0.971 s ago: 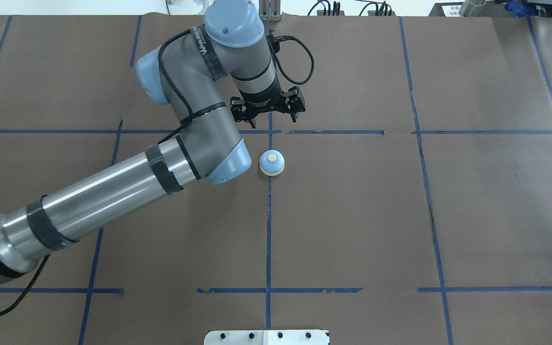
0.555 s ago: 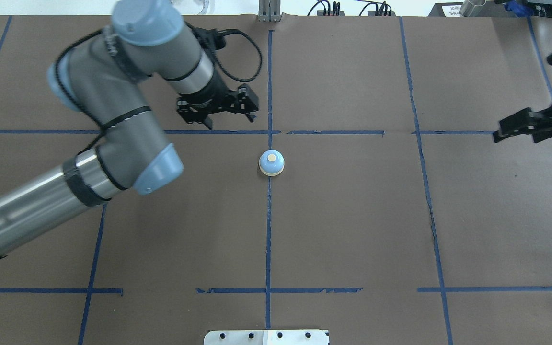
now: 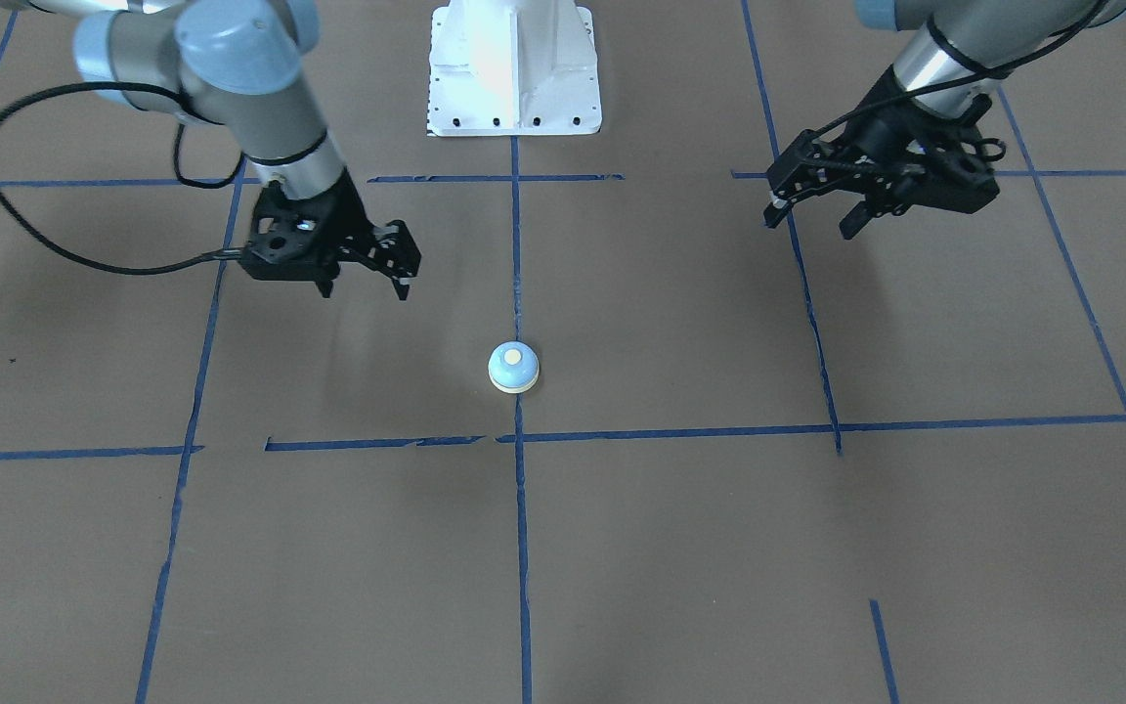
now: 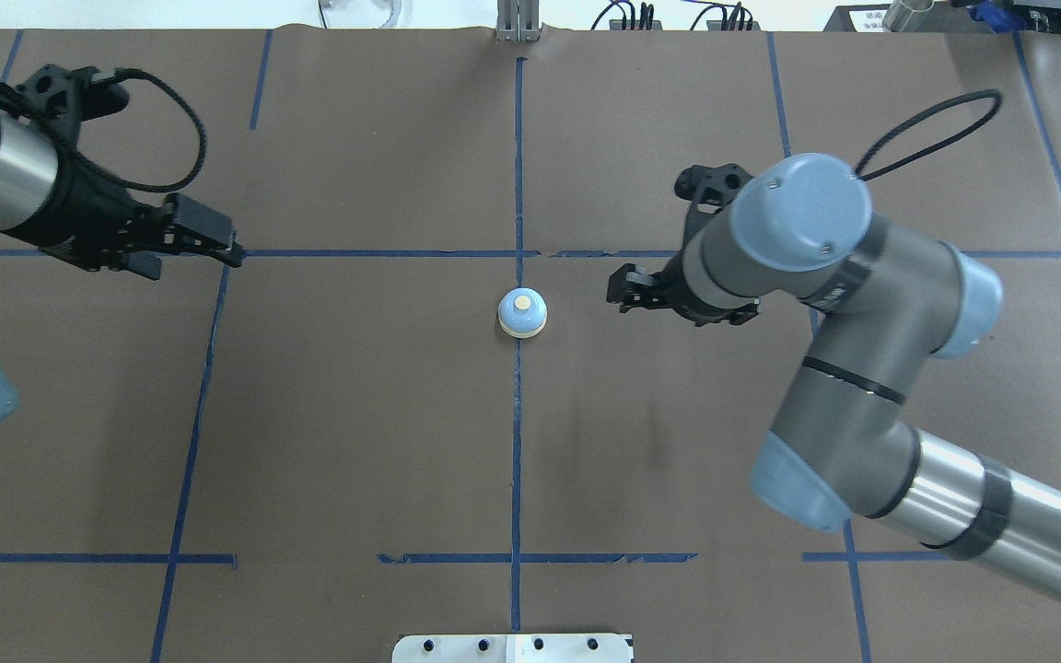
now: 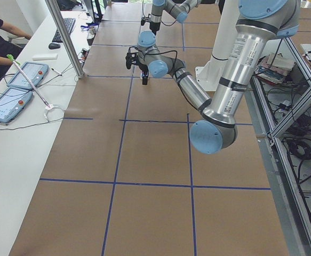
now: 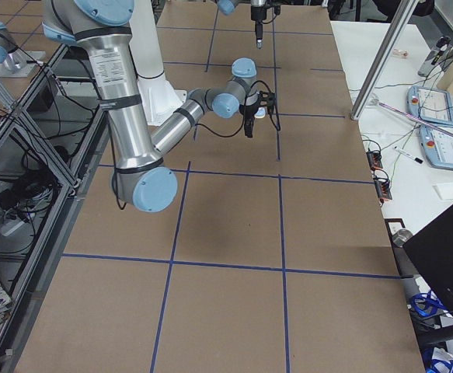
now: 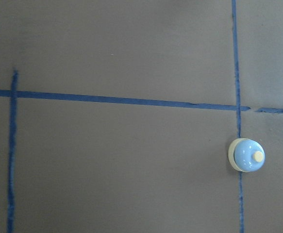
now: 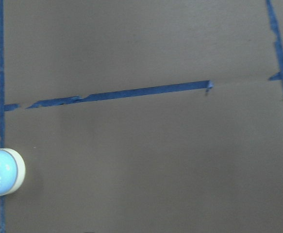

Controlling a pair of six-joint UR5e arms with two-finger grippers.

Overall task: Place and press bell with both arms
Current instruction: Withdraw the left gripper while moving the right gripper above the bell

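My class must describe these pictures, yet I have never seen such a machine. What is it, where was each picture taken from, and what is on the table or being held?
This is a robot with a left arm and right arm at a brown-papered table with blue tape lines. Each ends in a two-fingered pincer. One camera looks down from behind it, one faces it, two watch from the table's ends, and one sits on each wrist. A small blue bell stands alone mid-table. The left pincer and right pincer are open, holding nothing.
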